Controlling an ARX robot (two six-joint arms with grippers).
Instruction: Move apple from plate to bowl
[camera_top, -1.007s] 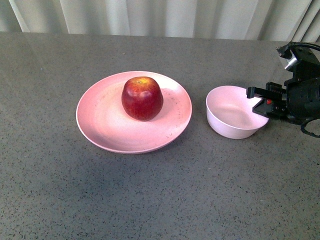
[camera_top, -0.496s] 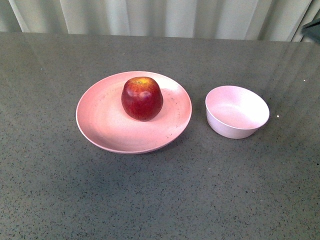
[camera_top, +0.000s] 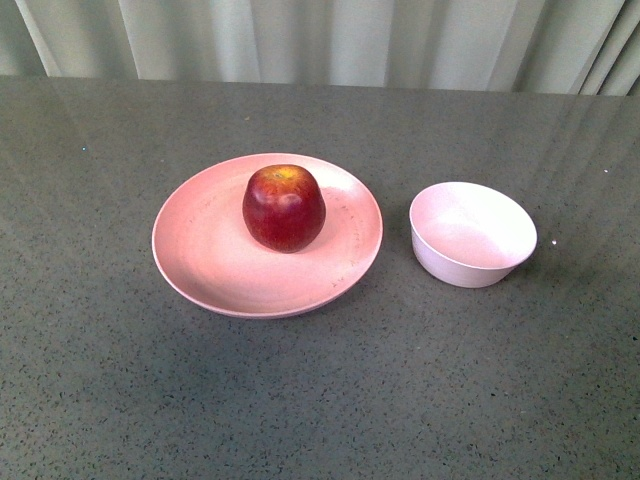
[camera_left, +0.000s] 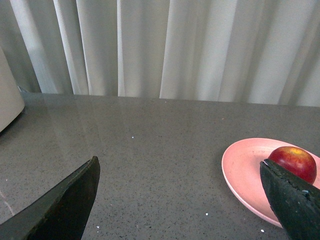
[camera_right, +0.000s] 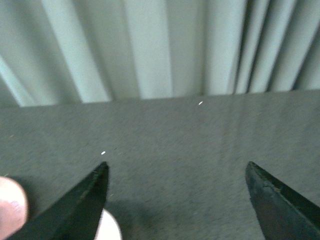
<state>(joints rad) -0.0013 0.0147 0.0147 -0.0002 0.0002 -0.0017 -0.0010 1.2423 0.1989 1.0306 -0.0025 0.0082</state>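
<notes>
Front view: glossy apple (camera_top: 284, 208) on plate (camera_top: 200, 265) seems firm but slick, best pinched across its middle; left gripper (camera_left: 180, 210) spread, right gripper (camera_right: 177, 205) nearly closed

Bench: a dark grey bench (camera_top: 300, 410) with a stone-like surface, smooth and flecked all over with fine pale and dark specks, ran to the edges of the front view.
Backdrop: a pale grey-white curtain (camera_top: 330, 40) hung in long vertical folds just behind the bench's far edge, across the whole width.
Light: soft and even, and the far part of the bench carried faint pale streaks mirrored from the curtain folds.
Side object: an off-white rounded object (camera_left: 7, 102), cut off by the frame in the left wrist view, stood on the bench near the curtain. Its kind could not be told.
Right wrist view: blurred, showing curtain, bench and parts of a pink plate and a pale bowl.
</notes>
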